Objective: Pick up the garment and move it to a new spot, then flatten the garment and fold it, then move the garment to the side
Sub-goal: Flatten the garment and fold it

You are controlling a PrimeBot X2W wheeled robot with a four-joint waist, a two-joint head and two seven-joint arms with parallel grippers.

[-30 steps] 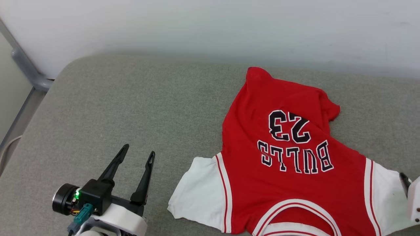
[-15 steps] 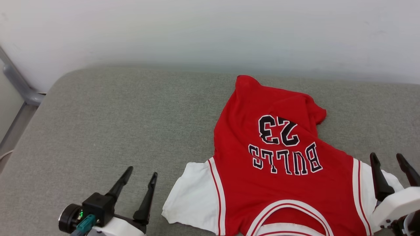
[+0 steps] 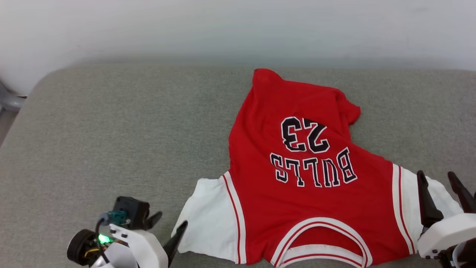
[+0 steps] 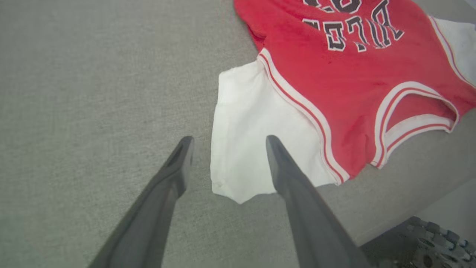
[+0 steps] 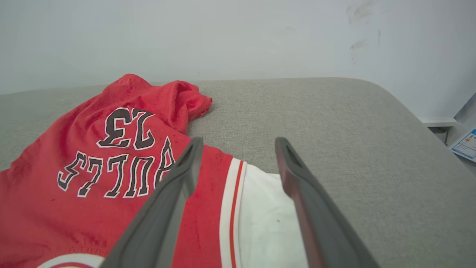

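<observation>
The garment is a red jersey T-shirt with white sleeves, lying lettering-up on the grey cushion, its far end crumpled. My left gripper is open at the lower left. In the left wrist view, the left gripper hangs just above the outer edge of the garment's white sleeve, one finger on either side of that edge. My right gripper is open over the other white sleeve. In the right wrist view, the right gripper spans that sleeve's striped seam. Nothing is held.
A white wall runs behind the cushion. A grey metal frame shows at the left edge. The cushion's front edge drops off close to the collar, with dark gear below. A paper label lies past the right end.
The head camera has shifted. My left gripper has turned and closed in on the left sleeve. My right gripper has come up into view over the right sleeve. The garment lies as before.
</observation>
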